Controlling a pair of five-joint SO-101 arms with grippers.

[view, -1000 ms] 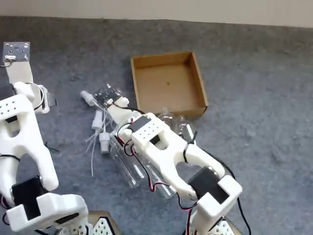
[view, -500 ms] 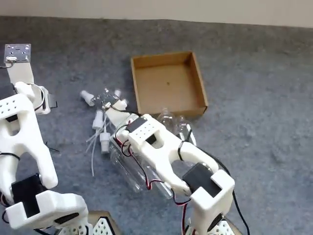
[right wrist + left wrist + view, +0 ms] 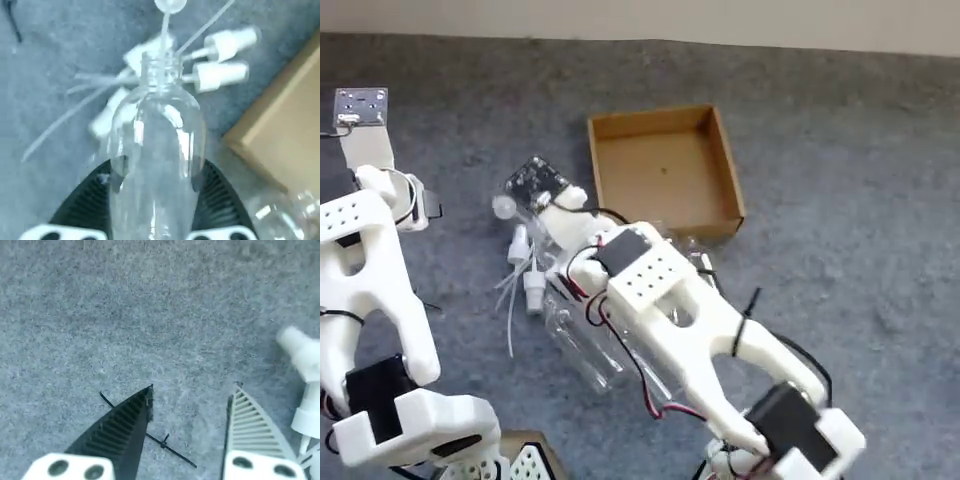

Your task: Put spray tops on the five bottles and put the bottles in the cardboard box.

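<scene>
High view shows the grey carpeted table [image 3: 840, 200] with open room to the right of and beyond the cardboard box [image 3: 728, 165]. The box sits open-topped near the middle, and no bottle lies in it yet.

The right arm [image 3: 660, 290] stretches from the near edge diagonally across the loose bottles [image 3: 582, 345], which lie on their sides. More clear bottles [image 3: 685, 245] rest against the box's near wall.

The left arm [image 3: 370, 270] stands well to the left. Its left gripper [image 3: 192, 390] hangs part open over bare carpet with nothing in it, and a spray top [image 3: 302, 355] lies just off to one side of its white finger.

The right gripper [image 3: 155, 172] is closed around the body of 1 clear bottle [image 3: 157, 130]. The bottle's long axis runs straight out from the jaws, and its open neck faces the cluster of spray tops [image 3: 220, 75] just ahead. A thin dip tube [image 3: 164, 25] lines up with that neck; whether it has entered, I cannot tell.

The box corner [image 3: 280, 135] lies close beside the held bottle, so swinging that way has little clearance. The left gripper is the free one and, by my judgement, the one placed to fetch a top. A black cable tie [image 3: 165, 442] lies under it.
</scene>
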